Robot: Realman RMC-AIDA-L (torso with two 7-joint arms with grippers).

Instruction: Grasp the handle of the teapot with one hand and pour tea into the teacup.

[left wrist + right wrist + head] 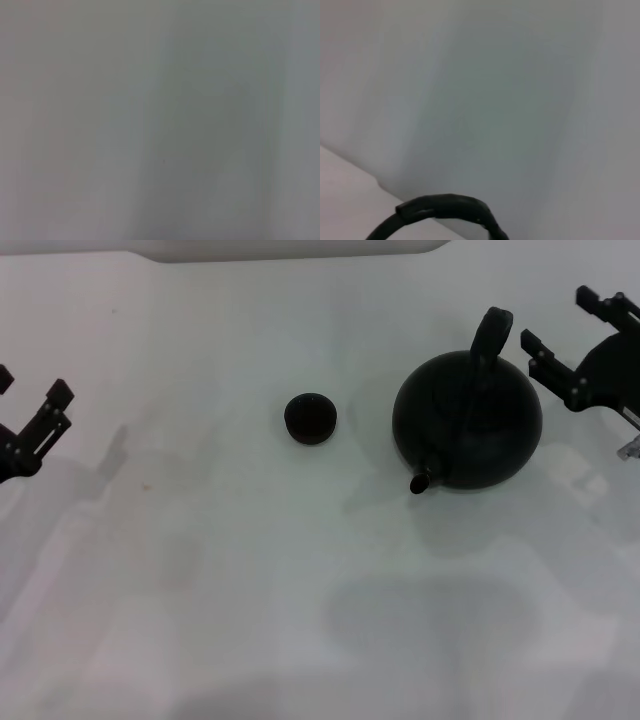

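Both pincers apart: right pincer beside teapot; left pincer edge-cropped.

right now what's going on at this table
A two-armed robot has just let go of the teapot, and nothing is held now. The right gripper is open beside the teapot, just right of its handle, not touching it. The teapot sits on the table with its spout toward the robot. The teacup stands apart to the pot's left. The left gripper is open at the far left edge, idle.
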